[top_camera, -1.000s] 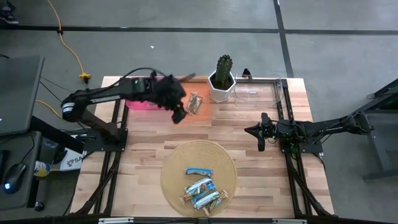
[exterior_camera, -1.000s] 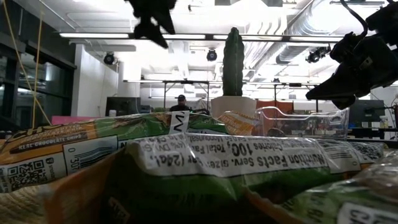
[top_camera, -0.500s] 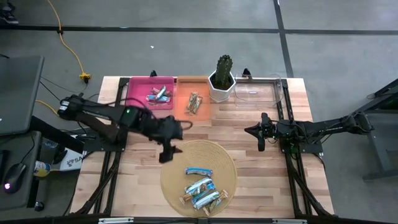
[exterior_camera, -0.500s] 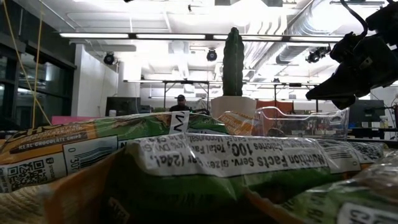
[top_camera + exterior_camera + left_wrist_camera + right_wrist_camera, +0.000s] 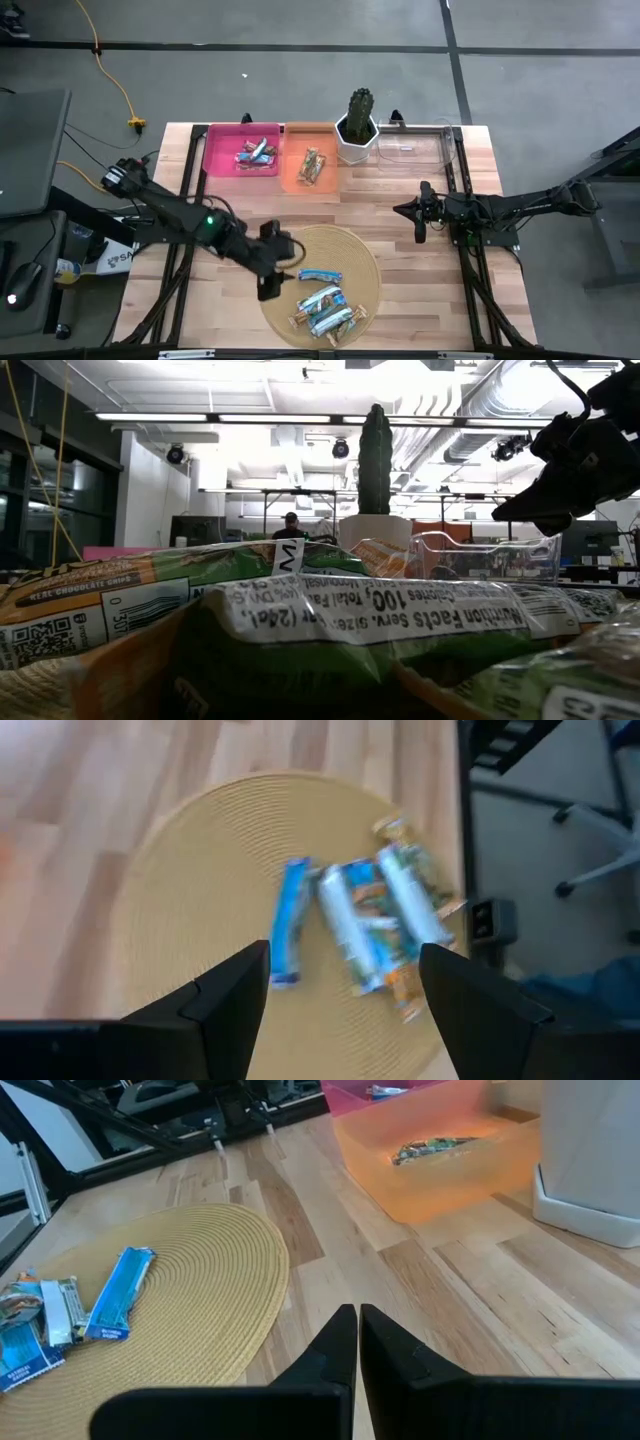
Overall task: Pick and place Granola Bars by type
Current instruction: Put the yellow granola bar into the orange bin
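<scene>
Since the earlier frames the left arm has swung away from the trays at the far edge of the worktop (image 5: 420,300) and come down to the near side, where its pincer (image 5: 268,284) now hovers over the left rim of the round woven mat (image 5: 280,300). The right arm has not shifted.

Near: the left pincer stands partly spread and empty, its fingers framing the mat in the wrist view without touching anything. On the mat lie the unsorted granola bars (image 5: 325,310): a blue one (image 5: 291,919) lies apart, nearest the pincer, and the rest sit in a tight overlapping cluster.

Risks, as judged: the cluster is packed closely, so a descent there could catch two bars at once or nudge neighbours off the mat. The lone blue bar is the safer target, but thin flat wrappers can slip from the fingers if the pincer closes too high. The mat itself may snag or slide under a low approach.

Middle: the right pincer (image 5: 419,219) is clenched on nothing, parked above bare wood, well clear of the mat.

Far: a pink tray (image 5: 214,150) and an orange tray (image 5: 292,160) each already contain bars; beside them stand a potted cactus (image 5: 358,125) and a clear tray (image 5: 445,150) that appears unfilled. Misfiling by type remains possible.
</scene>
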### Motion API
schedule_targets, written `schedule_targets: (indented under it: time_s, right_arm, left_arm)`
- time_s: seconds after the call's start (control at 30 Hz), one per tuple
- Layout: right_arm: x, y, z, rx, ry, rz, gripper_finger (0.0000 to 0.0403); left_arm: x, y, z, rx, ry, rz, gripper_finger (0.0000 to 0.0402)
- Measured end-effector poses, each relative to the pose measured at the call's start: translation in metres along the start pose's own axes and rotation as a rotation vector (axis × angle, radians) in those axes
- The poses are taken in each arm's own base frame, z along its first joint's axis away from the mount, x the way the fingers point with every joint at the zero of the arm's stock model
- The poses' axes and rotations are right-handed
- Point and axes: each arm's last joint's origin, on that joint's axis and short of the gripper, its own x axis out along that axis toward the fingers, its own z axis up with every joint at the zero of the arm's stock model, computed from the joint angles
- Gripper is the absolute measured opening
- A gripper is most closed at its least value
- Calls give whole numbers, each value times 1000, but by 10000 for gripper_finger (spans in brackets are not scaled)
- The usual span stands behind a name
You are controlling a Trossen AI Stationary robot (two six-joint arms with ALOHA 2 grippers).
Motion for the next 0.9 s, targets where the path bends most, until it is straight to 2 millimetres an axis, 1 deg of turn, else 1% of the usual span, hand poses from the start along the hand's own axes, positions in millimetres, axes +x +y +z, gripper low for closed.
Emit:
schedule_targets:
  time_s: [0.13,0.33,0.47,0.67,0.8,0.9]
  right_arm:
    - [0,0,0,-1,0,0,0]
    - [0,0,0,1,-2,1,0]
    - [0,0,0,1,-3,1,0]
    - [0,0,0,1,-3,1,0]
    - [0,0,0,1,-4,1,0]
    - [0,0,0,0,-4,1,0]
  left_arm:
    - [17,-16,-9,-46,27,-7,255]
    - [49,-34,-25,-129,62,56,255]
    - [73,-41,-36,-199,100,102,255]
    - [106,-46,-52,-294,171,153,255]
    - [122,-50,-61,-330,220,158,255]
    - [133,-56,-68,-333,256,124,255]
